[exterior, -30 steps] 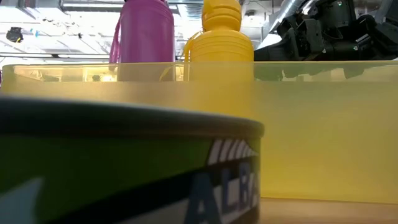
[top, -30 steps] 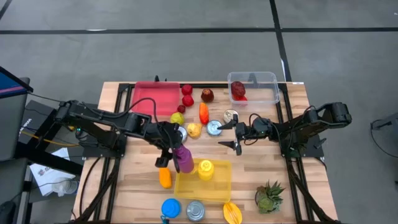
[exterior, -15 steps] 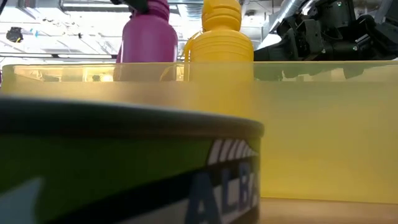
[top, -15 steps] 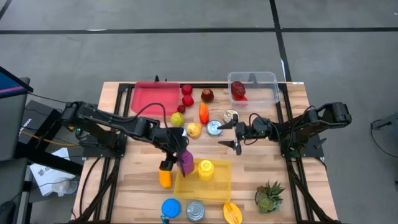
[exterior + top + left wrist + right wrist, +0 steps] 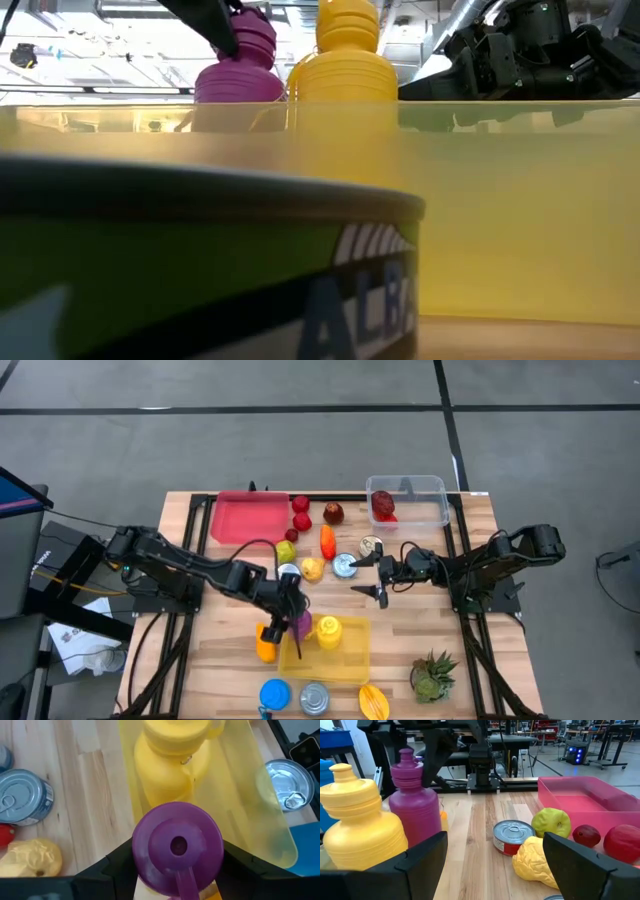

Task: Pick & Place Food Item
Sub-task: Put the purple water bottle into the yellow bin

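So on your wooden table (image 5: 200, 660) there's the yellow tray (image 5: 345, 665) near the front, and your left gripper (image 5: 291, 622) has its jaws clamped on the purple bottle (image 5: 300, 625), holding it upright in the tray right beside the yellow bottle (image 5: 330, 632). Your right gripper (image 5: 381, 578) sits mid-table near the cans (image 5: 346, 565), jaws wide apart with nothing in them

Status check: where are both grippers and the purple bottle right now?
Left gripper shut on purple bottle, upright at yellow bin's left edge. Yellow bottle stands close beside it. Right gripper open, waiting mid-table by the cans.
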Controlling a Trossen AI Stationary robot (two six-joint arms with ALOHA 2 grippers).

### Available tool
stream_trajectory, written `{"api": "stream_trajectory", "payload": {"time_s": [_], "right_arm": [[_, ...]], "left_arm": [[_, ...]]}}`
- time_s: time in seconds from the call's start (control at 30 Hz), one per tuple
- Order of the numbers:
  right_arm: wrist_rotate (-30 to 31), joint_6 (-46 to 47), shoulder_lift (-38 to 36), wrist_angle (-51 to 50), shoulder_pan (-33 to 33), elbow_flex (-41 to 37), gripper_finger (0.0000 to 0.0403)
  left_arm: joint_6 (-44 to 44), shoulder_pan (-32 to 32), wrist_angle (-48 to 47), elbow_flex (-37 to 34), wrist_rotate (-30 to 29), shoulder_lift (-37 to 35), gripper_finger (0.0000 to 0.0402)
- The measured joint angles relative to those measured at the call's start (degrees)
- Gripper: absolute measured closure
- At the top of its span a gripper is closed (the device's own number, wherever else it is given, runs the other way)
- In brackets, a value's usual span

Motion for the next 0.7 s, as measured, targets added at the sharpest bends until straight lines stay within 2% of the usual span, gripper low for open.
{"api": "stream_trajectory", "payload": {"time_s": [0.7], "right_arm": [[0.0, 0.0, 0.0, 0.2, 0.0, 0.0, 0.0088]], "left_arm": [[2.6, -0.1, -0.3, -0.1, 2.0, -0.3, 0.0146]]}}
